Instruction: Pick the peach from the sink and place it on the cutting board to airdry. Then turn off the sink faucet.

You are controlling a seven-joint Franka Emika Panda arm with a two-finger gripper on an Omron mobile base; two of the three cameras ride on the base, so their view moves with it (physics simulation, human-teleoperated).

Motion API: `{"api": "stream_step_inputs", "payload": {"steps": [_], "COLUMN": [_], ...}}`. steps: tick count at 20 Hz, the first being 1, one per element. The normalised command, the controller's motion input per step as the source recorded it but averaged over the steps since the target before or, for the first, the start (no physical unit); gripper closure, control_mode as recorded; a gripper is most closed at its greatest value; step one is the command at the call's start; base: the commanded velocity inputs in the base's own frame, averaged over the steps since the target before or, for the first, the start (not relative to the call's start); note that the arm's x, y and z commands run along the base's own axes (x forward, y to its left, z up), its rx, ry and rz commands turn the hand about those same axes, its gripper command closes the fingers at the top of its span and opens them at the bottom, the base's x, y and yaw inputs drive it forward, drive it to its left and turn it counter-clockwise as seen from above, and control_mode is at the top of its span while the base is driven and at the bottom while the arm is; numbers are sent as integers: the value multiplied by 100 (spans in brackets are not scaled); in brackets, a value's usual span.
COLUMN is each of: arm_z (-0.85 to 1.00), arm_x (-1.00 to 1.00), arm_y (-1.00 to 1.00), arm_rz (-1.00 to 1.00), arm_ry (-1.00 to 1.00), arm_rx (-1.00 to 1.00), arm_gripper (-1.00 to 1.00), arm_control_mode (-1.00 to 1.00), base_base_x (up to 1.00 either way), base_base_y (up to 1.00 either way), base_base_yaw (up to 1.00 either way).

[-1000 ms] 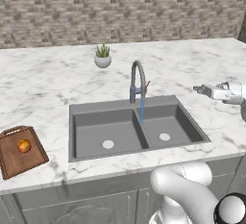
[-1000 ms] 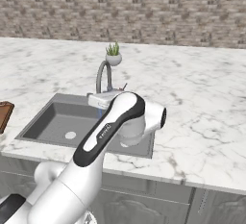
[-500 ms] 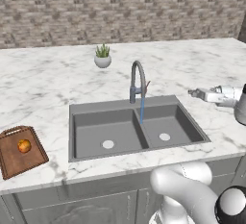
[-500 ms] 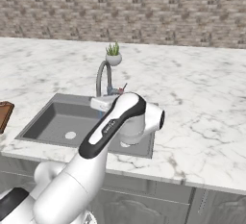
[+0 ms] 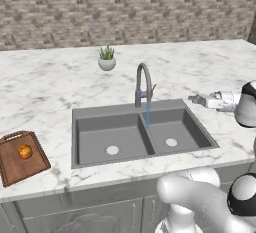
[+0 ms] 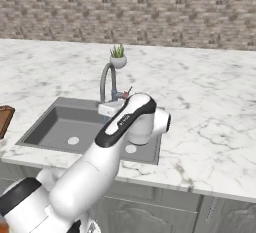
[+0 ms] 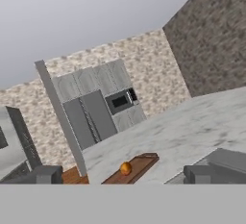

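The peach (image 5: 25,152) lies on the reddish-brown cutting board (image 5: 15,169) at the counter's front left, left of the dark double-basin sink (image 5: 90,127). In the hand view the peach (image 7: 126,168) rests on the board (image 7: 141,163) far ahead. The grey gooseneck faucet (image 5: 143,83) stands behind the sink's divider, and a blue stream of water falls from its spout. My gripper (image 5: 193,98) hovers high over the right part of the sink, pointing left toward the faucet and apart from it. My gripper (image 7: 124,176) is open, tips wide apart with nothing between them.
A small potted plant (image 5: 106,59) stands on the marble counter behind the faucet. A stone-tile wall (image 5: 125,12) backs the counter. My own arm (image 6: 120,132) crosses in front of the right basin in the right base view.
My gripper has moved a little left and lower, closer to the faucet. The peach, board and water stream are unchanged.
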Motion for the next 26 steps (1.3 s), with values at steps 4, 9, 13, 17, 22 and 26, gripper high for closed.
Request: {"api": "stream_step_inputs", "payload": {"steps": [4,9,13,17,22,26], "arm_z": [-10,-7,-2,0,-7,-16], "arm_x": [33,36,36,33,40,40], "arm_y": [-3,-5,-11,-8,-2,0], "arm_rz": [6,6,5,1,0,0], "arm_ry": [-8,-7,-2,0,0,0], "arm_rx": [0,0,0,0,0,0], "arm_gripper": [-100,-100,-100,-100,-100,-100], "arm_control_mode": [-100,-100,-100,-100,-100,-100], "base_base_x": [0,0,0,0,0,0], "base_base_y": [0,0,0,0,0,0], "base_base_yaw": [0,0,0,0,0,0]}}
